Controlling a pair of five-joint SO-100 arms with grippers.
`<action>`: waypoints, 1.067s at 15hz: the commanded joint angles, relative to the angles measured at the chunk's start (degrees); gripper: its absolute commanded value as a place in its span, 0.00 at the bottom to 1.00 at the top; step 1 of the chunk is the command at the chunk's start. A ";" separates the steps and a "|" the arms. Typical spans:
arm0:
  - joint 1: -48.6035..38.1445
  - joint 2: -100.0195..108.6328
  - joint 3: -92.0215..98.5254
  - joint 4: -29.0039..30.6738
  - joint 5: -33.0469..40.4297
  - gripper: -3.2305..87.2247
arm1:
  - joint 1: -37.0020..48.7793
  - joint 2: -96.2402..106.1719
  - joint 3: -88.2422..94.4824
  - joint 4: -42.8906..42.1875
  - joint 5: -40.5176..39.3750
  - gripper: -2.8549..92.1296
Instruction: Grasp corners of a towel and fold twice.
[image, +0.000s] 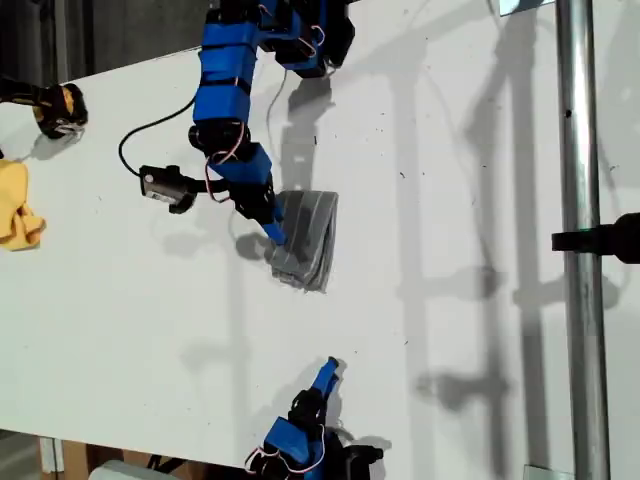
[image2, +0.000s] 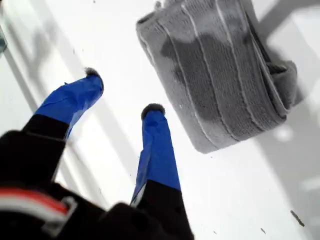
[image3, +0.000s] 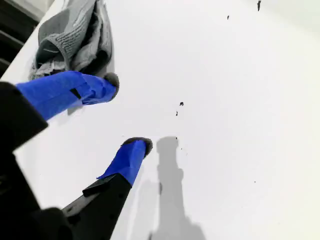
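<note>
**Folded towel, both jaws empty: the risk is undoing it**

The white table (image: 450, 200) runs slantwise across the exterior view, with a metal pole (image: 580, 250) at that view's right and a small yellow cloth (image: 18, 205) at its left edge. The towel (image: 308, 240) lies near the middle as a compact, layered grey bundle with white stripes, one end rumpled in my first wrist view (image2: 220, 75).

My first gripper (image: 272, 232) hangs at the towel's edge with its jaws spread and nothing between them (image2: 122, 92). My second gripper (image: 330, 368) sits well apart, near the table's lower edge in the exterior view, also spread and empty (image3: 127, 112); the towel shows beyond it (image3: 75, 30).

As I judge it, the folding looks largely done. The danger is my first gripper: a fingertip this close could catch a hem and drag the layers open. A pinch here might also lift only the top layer.

I can read no brand, label or writing anywhere.
</note>
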 joint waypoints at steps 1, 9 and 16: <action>-0.18 0.44 -1.49 -0.18 0.00 0.25 | -0.26 15.64 11.51 -0.62 1.23 0.25; -0.79 0.44 2.20 -4.75 1.14 0.20 | -3.60 87.89 73.48 5.62 17.40 0.05; -5.80 0.44 3.43 0.44 6.86 0.20 | -8.61 90.88 81.30 10.72 18.37 0.13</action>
